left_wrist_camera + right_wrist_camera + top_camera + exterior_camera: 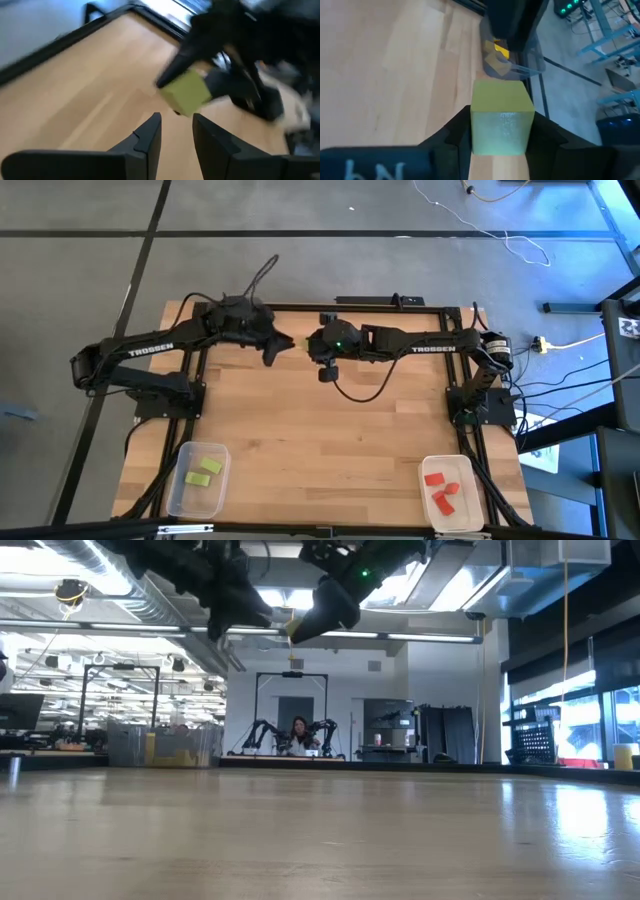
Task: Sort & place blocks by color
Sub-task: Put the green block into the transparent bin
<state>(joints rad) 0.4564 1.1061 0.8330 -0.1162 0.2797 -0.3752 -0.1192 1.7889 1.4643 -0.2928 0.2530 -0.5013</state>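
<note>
- Blocks are partly sorted: two light green blocks (201,472) are seen in the clear bin (178,492) at the table's front left corner, and red blocks (441,489) are seen in the bin (473,502) at the front right corner.
- One more light green block (500,123) is clamped between the fingers of the right gripper (327,371), raised above the table (330,450) near the middle of its far edge.
- The left gripper (274,350) is held just beside that block, its fingers (147,135) parted and nothing between them; in the left wrist view the block (189,93) is seen right ahead of them, gripped by the other arm.
- A handover in mid-air is judged to be in hand, so that the green piece can be carried to the front left bin.
- In the right wrist view a yellow piece (500,49) is seen inside another clear bin (532,60) at the table's edge; how many blocks are left cannot be told.
- Bare wood is offered between the grippers and both front bins, so a clear path to the front left corner is expected.
- Care is called for at the table's black frame rails (196,375) and where the two arms crowd together.
</note>
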